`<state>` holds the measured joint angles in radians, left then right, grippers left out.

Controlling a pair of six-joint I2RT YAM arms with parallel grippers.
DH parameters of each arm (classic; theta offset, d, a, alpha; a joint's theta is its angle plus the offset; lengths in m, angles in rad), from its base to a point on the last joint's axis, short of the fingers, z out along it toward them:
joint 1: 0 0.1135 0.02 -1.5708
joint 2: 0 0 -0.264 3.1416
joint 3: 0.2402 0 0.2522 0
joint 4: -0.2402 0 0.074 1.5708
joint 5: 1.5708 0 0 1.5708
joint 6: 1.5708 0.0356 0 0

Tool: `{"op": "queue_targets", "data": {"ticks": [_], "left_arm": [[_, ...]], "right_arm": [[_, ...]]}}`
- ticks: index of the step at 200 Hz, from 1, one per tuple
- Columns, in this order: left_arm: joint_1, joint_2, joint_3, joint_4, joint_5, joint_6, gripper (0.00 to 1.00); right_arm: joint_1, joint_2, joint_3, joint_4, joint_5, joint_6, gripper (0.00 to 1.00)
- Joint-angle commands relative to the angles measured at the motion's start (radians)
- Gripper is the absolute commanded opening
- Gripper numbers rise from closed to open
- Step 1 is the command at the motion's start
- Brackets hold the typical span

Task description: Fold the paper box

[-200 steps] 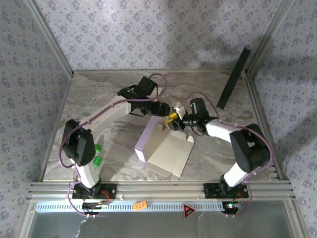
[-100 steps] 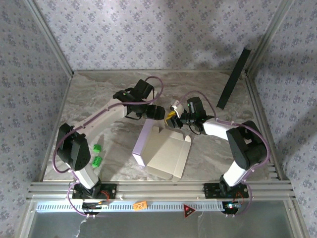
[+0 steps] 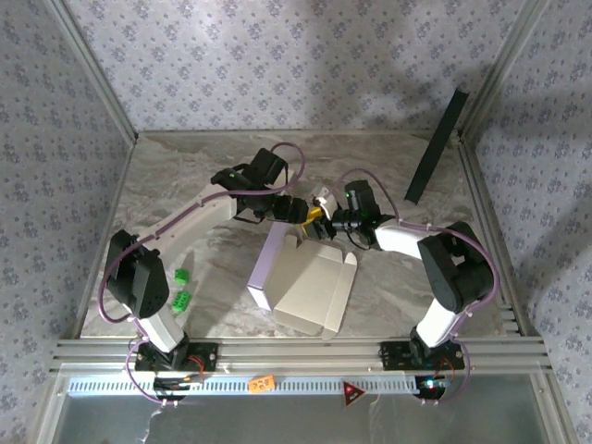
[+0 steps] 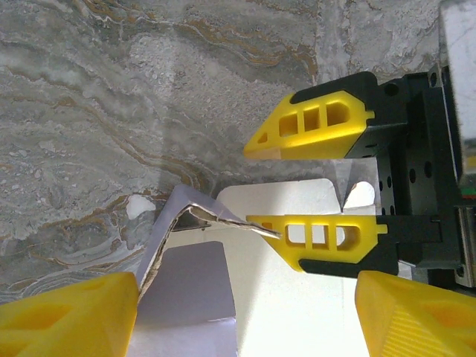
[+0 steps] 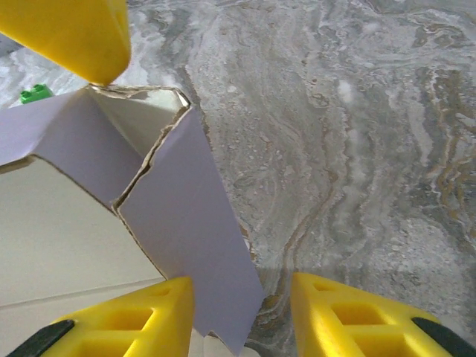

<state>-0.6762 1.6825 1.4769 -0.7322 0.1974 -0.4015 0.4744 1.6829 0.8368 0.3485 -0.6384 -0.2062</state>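
Observation:
The paper box lies half folded mid-table, beige inside up and a lavender wall along its left side. Both grippers meet at its far corner. My left gripper stands open, jaws wide over that corner; in its wrist view the bent lavender flap lies between my fingers. My right gripper is open too. Seen from the right wrist, a lavender flap rests against my left finger, while the other finger stays clear of it. In the left wrist view the right gripper's lower finger touches the flap's torn edge.
A long black panel leans in the back right corner. Two small green blocks lie near the left arm's base, one also seen from the right wrist. Patterned walls enclose the marble table on three sides.
The right gripper has slid left toward the box's far corner. The left arm has swung left at its base, and the box has shifted slightly left.

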Motion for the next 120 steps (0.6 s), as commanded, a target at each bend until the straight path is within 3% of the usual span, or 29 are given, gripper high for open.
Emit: {"op": "queue_targets", "data": {"ticks": [1,36,79,120], "left_arm": [[-0.005,-0.013,0.005,-0.020,0.028,-0.002,0.77],[-0.004,-0.010,0.012,-0.023,0.026,-0.002,0.77],[-0.005,-0.013,0.013,-0.026,0.025,-0.005,0.77],[-0.006,-0.019,0.016,-0.024,0.028,-0.007,0.77]], "right_arm": [[0.010,-0.066,-0.030,0.014,0.052,-0.005,0.41],[0.016,-0.107,-0.063,0.019,0.027,-0.007,0.49],[0.030,-0.062,-0.032,0.043,0.004,0.010,0.51],[0.036,-0.015,0.001,0.085,0.106,0.050,0.40]]}}
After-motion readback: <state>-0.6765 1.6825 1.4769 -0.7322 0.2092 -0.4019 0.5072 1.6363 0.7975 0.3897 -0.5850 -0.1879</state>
